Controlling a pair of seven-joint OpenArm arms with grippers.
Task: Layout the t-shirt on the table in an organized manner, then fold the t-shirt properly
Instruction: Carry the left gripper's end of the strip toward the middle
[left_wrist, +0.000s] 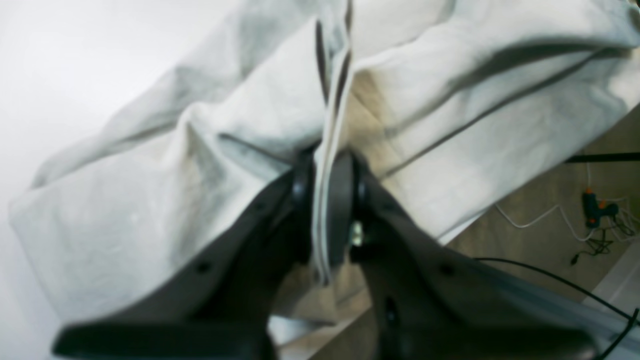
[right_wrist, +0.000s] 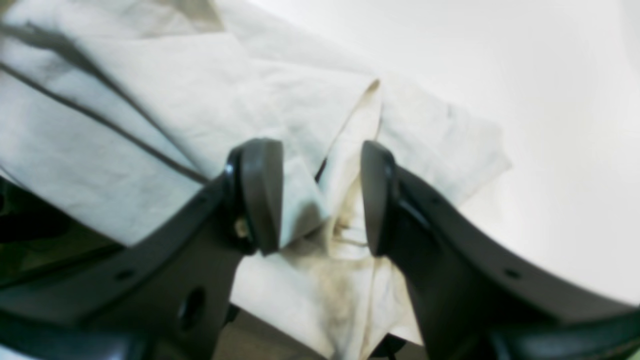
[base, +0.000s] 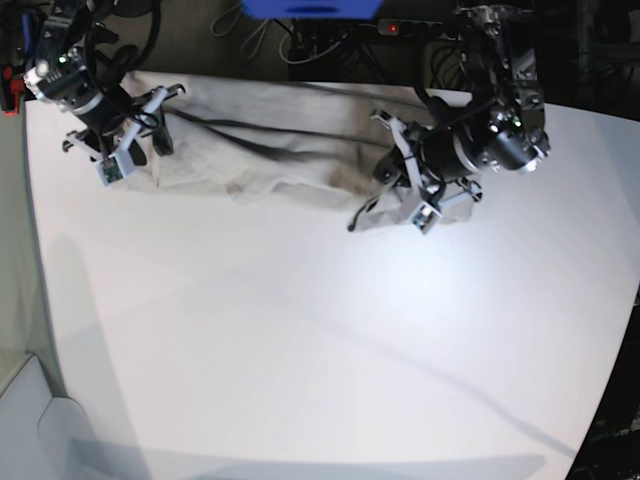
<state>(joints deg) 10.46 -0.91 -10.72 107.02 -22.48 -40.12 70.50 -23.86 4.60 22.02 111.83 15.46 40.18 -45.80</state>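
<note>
From where I sit, the job is barely begun. The t-shirt (base: 270, 140) lies bunched in a long, creased band along the far edge of the table (base: 320, 350), stretched between my two arms, with most of the white top bare in front of it. I can make out no sleeves, collar or hem laid flat, so the spreading-out is not done, and no tidy fold has been made.

My left gripper (left_wrist: 327, 215) is clamped nearly shut on a thin ridge of the cloth; in its wrist view the pinched fold runs up between the two pads, and the fabric drapes away on both sides. On the base view this arm is at the right end of the band.

My right gripper (right_wrist: 320, 195) stands about half wide at the other end. Cloth sits between its pads (right_wrist: 262, 192), but in the wrist view the pads do not press in on it, so I judge it poised around a fold, not gripping.

What remains, as I read it: close on that second corner, draw the shirt out flat toward the middle, smooth it, then make the folds.
</note>
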